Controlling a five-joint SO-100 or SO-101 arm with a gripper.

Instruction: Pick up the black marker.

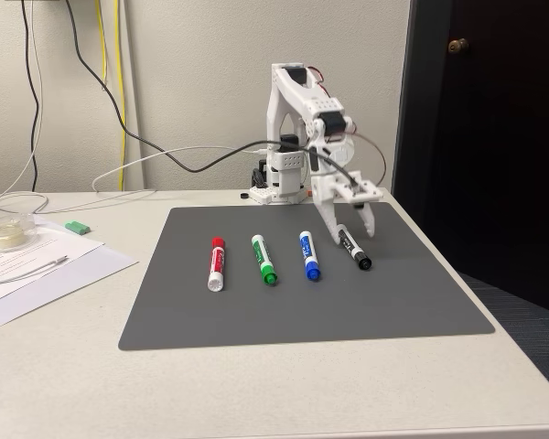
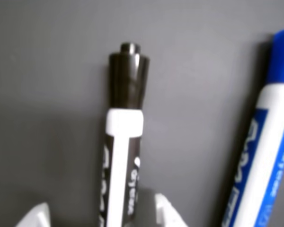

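The gripper [image 1: 350, 230] stands low over the far end of the black marker [image 1: 354, 249], its two white fingers spread apart, one on each side of the barrel. In the wrist view the fingertips [image 2: 166, 211] show at the bottom edge, with the black marker [image 2: 124, 142] running up between them and its black cap pointing away from the camera. Nothing is clamped yet; whether the tips already touch the mat cannot be told.

The black marker lies flat on the grey mat [image 1: 302, 311], rightmost in a row of four, somewhat right of the mat's centre in the fixed view. Just to its left there lies the blue marker [image 1: 308, 254], which in the wrist view appears at the right edge [image 2: 265, 142], near but apart from the black one. Further left are the green marker [image 1: 263, 260] and the red marker [image 1: 216, 263].

The step in hand looks like the closing of the grasp. To do it well, the fingers should probably settle fully to barrel height, keep the barrel centred between them, then close squarely across it. The marker is round and smooth, so an off-centre squeeze could roll or spin it. The finger toward the blue marker has little room, so a sideways drift risks nudging that neighbour. A straight lift would follow.
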